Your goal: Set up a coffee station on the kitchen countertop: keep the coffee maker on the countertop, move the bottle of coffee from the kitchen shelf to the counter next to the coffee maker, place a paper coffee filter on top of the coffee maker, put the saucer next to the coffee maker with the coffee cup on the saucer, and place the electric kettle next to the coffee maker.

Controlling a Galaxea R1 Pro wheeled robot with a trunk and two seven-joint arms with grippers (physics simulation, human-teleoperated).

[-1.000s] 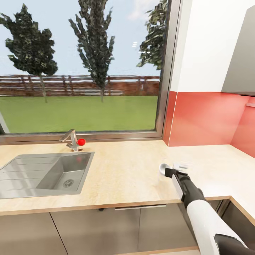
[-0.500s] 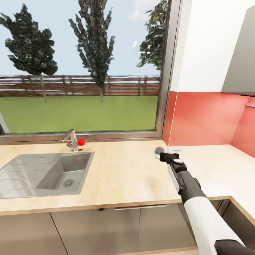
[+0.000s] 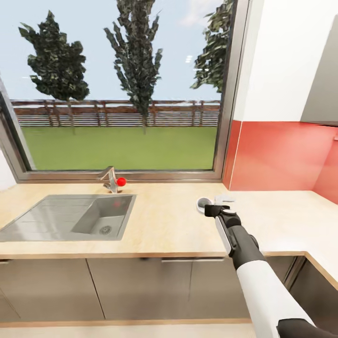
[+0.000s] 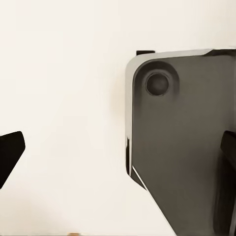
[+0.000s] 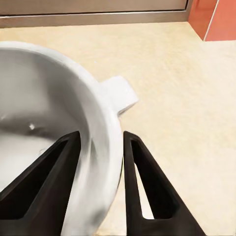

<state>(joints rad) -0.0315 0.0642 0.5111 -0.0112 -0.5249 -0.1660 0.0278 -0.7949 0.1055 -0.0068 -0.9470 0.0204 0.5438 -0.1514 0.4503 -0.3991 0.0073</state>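
My right gripper (image 3: 210,208) is shut on the coffee cup (image 3: 203,204), a small white rounded cup held over the kitchen countertop (image 3: 164,225), right of the sink. In the right wrist view one black finger (image 5: 54,172) is inside the coffee cup (image 5: 44,123) and the other is outside its wall, so the right gripper (image 5: 101,147) pinches the rim, and the cup's handle (image 5: 119,94) points away. The countertop (image 5: 172,73) lies below. My left gripper (image 4: 118,162) is open over a pale surface beside a dark grey panel (image 4: 182,147).
A steel sink (image 3: 70,218) with a red-knobbed faucet (image 3: 112,180) is set into the countertop's left part. A big window runs behind it. A red backsplash (image 3: 277,155) and a white wall stand at the right, where the counter turns a corner. Dark grey cabinets (image 3: 141,286) are below.
My right arm has carried the coffee cup away from the counter's front edge toward the back wall. The head view has since shifted, showing more of the cabinets and the left window frame.
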